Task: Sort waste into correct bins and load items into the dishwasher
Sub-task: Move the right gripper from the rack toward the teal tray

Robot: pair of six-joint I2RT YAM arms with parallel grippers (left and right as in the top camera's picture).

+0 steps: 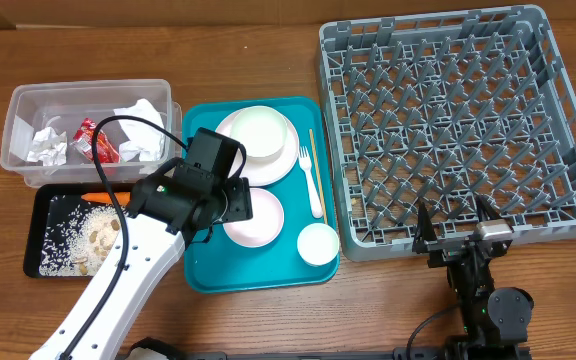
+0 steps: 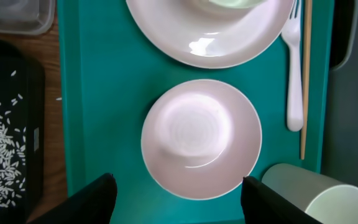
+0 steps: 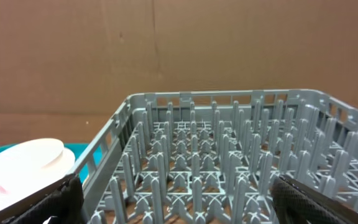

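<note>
Waste sorting apparently finished. In the clear plastic rectangular tub (image 1: pixel 88 88) at upper left of the overhead view: crumpled white paper napkins (image 1: pixel 140 128) and a small red shiny snack wrapper (image 1: pixel 95 146). In the shallow black rectangular tray (image 1: pixel 31 225) just below it: an orange carrot (image 1: pixel 99 198) along the top edge, plus scattered beige crumbly food bits (image 1: pixel 93 238). No waste visible on the teal serving tray (image 1: pixel 218 270) at centre.

Loading not yet begun, judging by the large square grey plastic dish rack (image 1: pixel 458 120) at right: nothing among its pegs in the overhead or the right wrist view. All dishes on the teal tray:
- a white round plate (image 1: pixel 273 172) at top, with a white bowl (image 1: pixel 261 133) sitting on it
- a pale-pink bowl (image 2: pixel 201 137) below that
- a small white cup (image 1: pixel 318 244) at lower right
- a white plastic fork (image 1: pixel 313 185) and a thin wooden stick (image 1: pixel 312 145) side by side along the right edge

Left gripper (image 2: pixel 179 196) spread, hovering over the pale-pink bowl with one finger to each side of its near rim. No contact discernible. Right gripper (image 3: pixel 188 202) spread wide, pinching nothing, moving at the lower edge of the rack.

Probably next: closing on the pale-pink bowl as the first piece for the rack. Left to do: moving all six pieces across.
</note>
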